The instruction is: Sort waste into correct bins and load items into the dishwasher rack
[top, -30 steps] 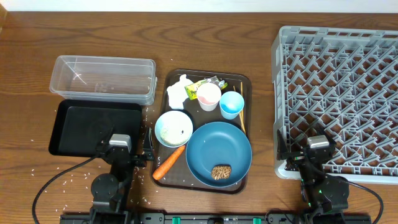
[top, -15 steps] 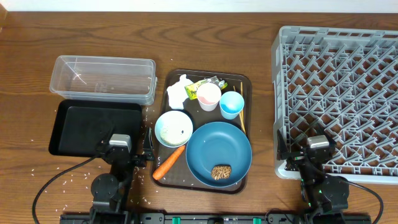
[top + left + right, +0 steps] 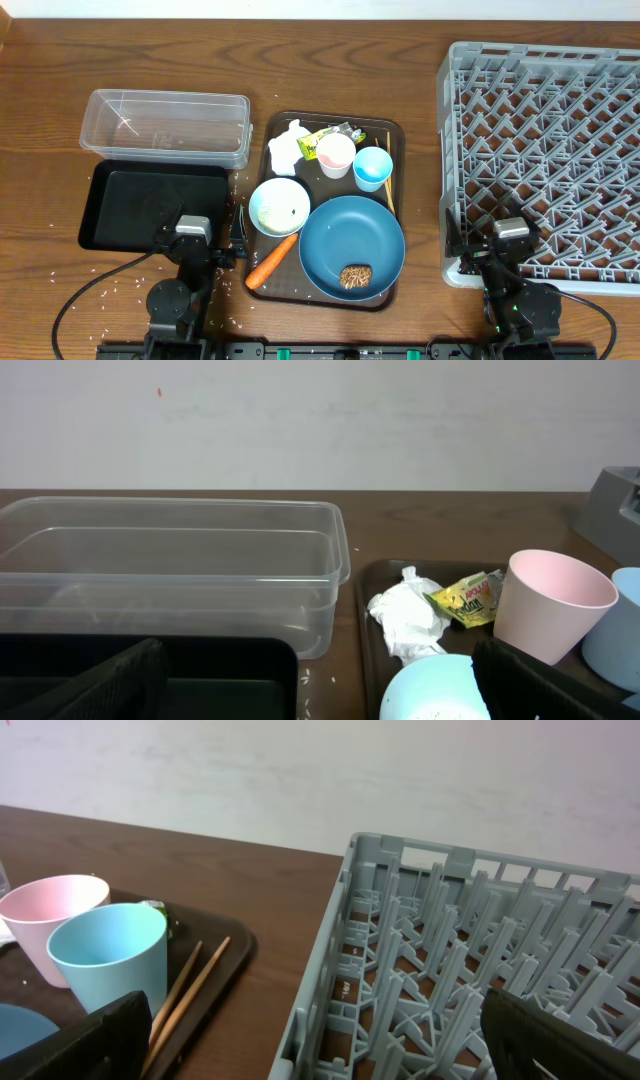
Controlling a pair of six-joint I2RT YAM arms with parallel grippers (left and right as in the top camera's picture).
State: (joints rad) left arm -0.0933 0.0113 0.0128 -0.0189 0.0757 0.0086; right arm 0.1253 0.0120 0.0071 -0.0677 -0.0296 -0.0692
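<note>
Brown wooden table [image 3: 350, 60], white wall [image 3: 300, 420] behind

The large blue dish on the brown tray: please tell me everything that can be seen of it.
The large blue dish is round, shallow and evenly blue, with a smooth surface; its material cannot be told. It sits upright and flat on the near right part of the brown serving tray. A brown lumpy food piece lies inside it near the front rim; the rest looks bare. The light blue bowl stands close at its upper left, and the carrot points at its left rim; contact is unclear.
</note>
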